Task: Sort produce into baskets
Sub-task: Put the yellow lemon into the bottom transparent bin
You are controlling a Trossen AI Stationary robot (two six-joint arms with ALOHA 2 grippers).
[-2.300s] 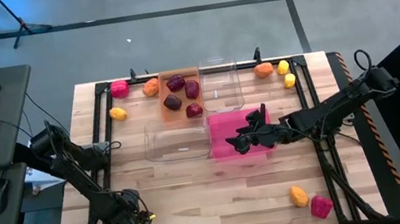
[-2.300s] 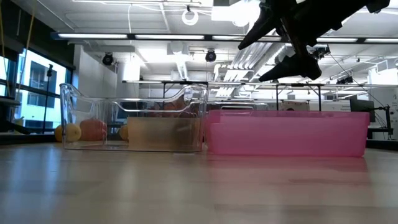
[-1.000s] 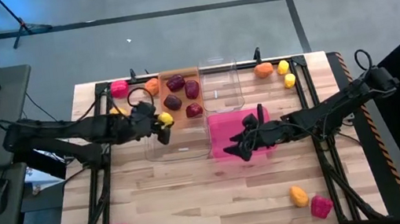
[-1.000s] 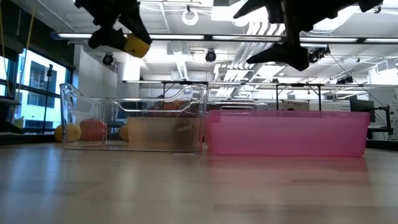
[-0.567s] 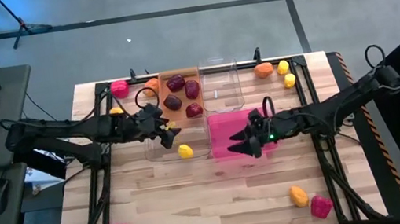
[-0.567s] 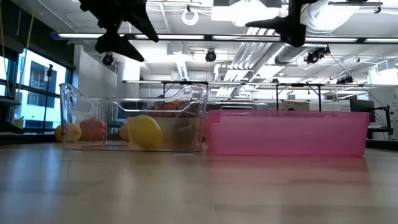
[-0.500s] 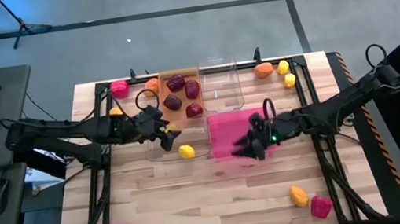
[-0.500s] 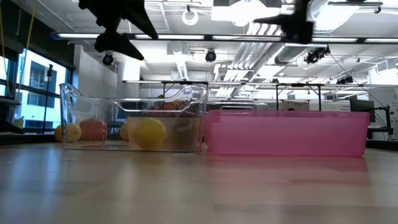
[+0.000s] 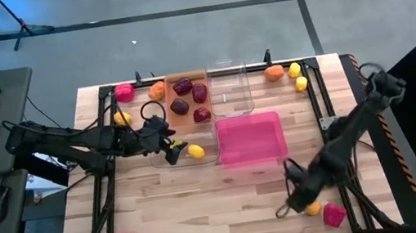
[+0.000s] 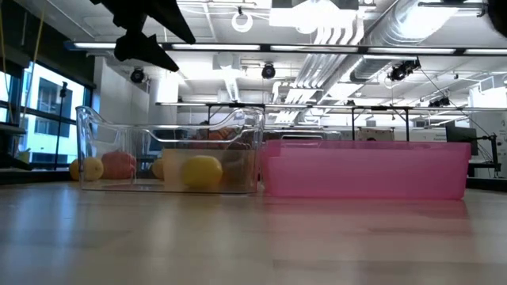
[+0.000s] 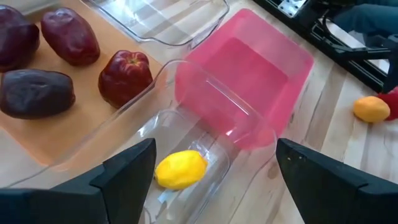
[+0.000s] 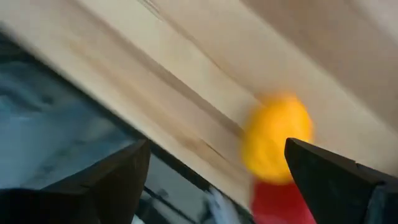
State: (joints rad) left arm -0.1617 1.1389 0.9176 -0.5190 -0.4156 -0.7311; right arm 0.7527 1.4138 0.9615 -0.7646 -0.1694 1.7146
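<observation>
Left gripper (image 9: 170, 149) spread wide and empty over the near clear plastic bin (image 9: 167, 161); right gripper (image 9: 293, 196) low at the table's near right corner, its fingers also spread wide.

A small yellow lemon-shaped toy (image 9: 195, 151) lies inside that clear bin, seen through its wall in the low view (image 10: 201, 171); the left wrist view shows it between the open fingers (image 11: 127, 171); four dark maroon fruits (image 9: 181, 106) sit in the translucent orange bin (image 9: 173, 118), beside the second clear bin (image 9: 230, 97); the opaque pink bin (image 9: 254, 157) shows nothing in it; the right wrist view is blurred, an orange-yellow rounded toy (image 12: 276, 137) partly covering a pink-red one (image 12: 278, 202) cut off by the edge; in the low view the right gripper is out of sight.
</observation>
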